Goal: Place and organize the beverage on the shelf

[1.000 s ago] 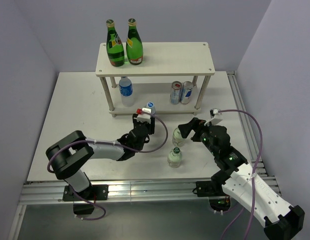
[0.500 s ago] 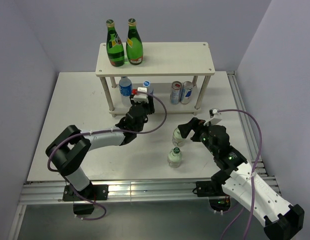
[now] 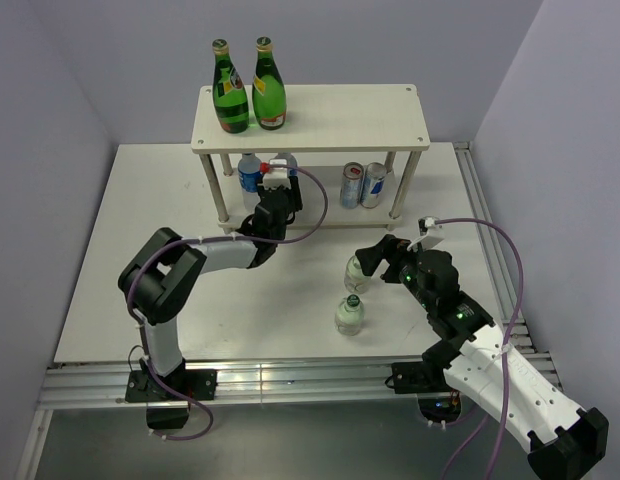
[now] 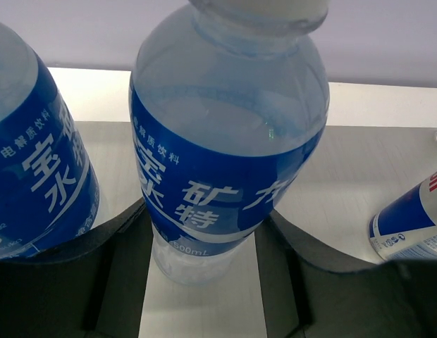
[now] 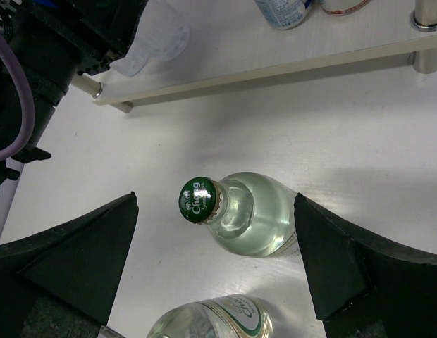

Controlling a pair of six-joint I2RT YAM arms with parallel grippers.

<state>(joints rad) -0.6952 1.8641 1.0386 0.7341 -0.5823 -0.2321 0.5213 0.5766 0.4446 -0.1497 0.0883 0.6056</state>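
— At the far side of the tabletop (image 3: 140, 230) the shelf (image 3: 330, 118) is seen, its two pale boards set on thin metal legs. What is carried on it?

— Two green bottles (image 3: 249, 92) are stood upright, side by side, at the left end of the upper board. On the lower board a blue-labelled bottle (image 3: 250, 172) is placed near the left legs, and two cans (image 3: 364, 185) are kept together toward the right.

— And the left claw (image 3: 278, 190)?

— It is reached in under the upper board, and a second water bottle (image 4: 225, 155) is pinched between its fingers (image 4: 123, 236), just beside the blue-labelled bottle. Whether its base is set down on the board cannot be told for certain from the wrist view.

— What is found nearer the arms?

— Two clear bottles with green caps are stood on the tabletop, the farther clear bottle (image 5: 243, 222) and the nearer clear bottle (image 5: 211, 320) close together. The right claw (image 3: 375, 258) is held spread wide, one finger on each side of the farther clear bottle, with no contact seen.
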